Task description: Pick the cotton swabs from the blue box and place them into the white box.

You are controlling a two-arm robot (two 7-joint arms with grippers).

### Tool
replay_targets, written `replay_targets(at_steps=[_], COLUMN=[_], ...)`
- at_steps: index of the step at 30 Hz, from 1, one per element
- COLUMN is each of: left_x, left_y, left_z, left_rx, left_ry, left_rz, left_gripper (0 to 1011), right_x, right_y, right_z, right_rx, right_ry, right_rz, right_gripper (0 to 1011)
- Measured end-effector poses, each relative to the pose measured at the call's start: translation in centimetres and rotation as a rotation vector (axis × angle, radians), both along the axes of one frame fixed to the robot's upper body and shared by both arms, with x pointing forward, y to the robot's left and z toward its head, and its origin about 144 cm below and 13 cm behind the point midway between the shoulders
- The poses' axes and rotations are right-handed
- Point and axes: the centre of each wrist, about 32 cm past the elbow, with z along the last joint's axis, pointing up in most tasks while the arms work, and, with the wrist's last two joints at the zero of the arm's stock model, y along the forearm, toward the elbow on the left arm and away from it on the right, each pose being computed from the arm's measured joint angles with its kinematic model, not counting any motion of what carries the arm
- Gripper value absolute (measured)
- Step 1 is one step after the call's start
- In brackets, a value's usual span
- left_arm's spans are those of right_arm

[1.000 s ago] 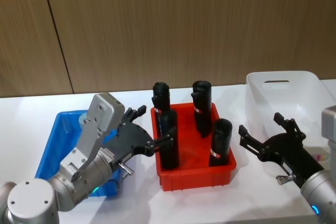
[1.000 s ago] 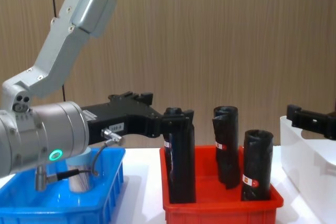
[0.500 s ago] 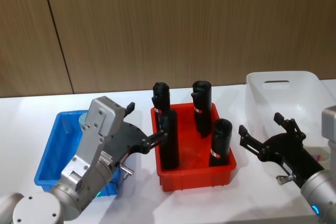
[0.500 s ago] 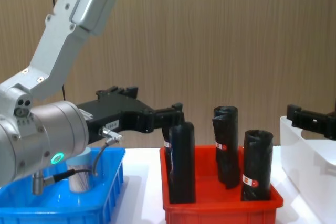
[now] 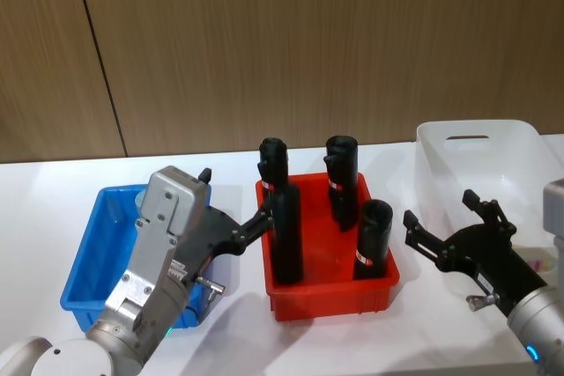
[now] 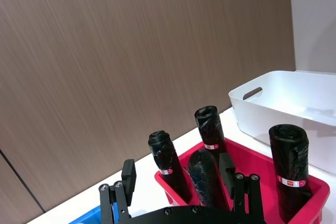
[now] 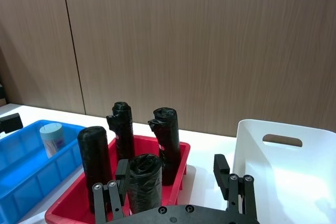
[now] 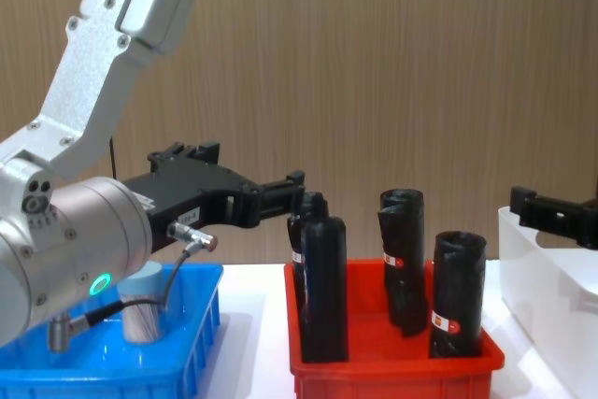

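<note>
Blue plastic marks the start of the job: the blue box (image 5: 88, 257) sits toward the left edge of the table (image 5: 35, 209), and one jar of cotton swabs (image 7: 52, 139) stands upright in it, toward its far end. The white box (image 5: 476, 124) waits by the right edge, with the red bin (image 5: 335, 292) of black rolls (image 5: 285, 235) between the two.

The left claw (image 5: 236, 200) hangs above the blue box's right wall, its jaws spread wide and pointing at the rolls rather than at the jar. The step in hand looks like the reach for the jar. To do it well the arm should draw the claw back over the box's far end, tip it downward and lower the jaws on either side of the clear body, below the lid, clear of the box's wall and of the nearest roll. A firm close before lifting should keep the smooth jar from slipping.

The right claw (image 5: 438, 206) idles near the front right of the table, just before the white box, jaws also wide.

Compared with a second ago, the left claw has risen and swung away from the front-left roll, which its fingertip was level with — now the tip sits above and to the left of that roll's top. The jar, the boxes and the right claw have not moved.
</note>
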Motion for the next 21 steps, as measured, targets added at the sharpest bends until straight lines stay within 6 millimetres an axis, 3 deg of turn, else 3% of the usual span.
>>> replay_targets(at_steps=[21], left_x=[-0.06], left_y=[-0.05], left_z=[0.03], left_rx=[-0.002], left_ry=[-0.003], left_rz=[0.006], left_gripper=[1004], right_x=[0.42], right_y=[-0.29], right_z=[-0.06], right_rx=[-0.021], right_ry=[0.035], right_rz=[0.043], right_gripper=[1001])
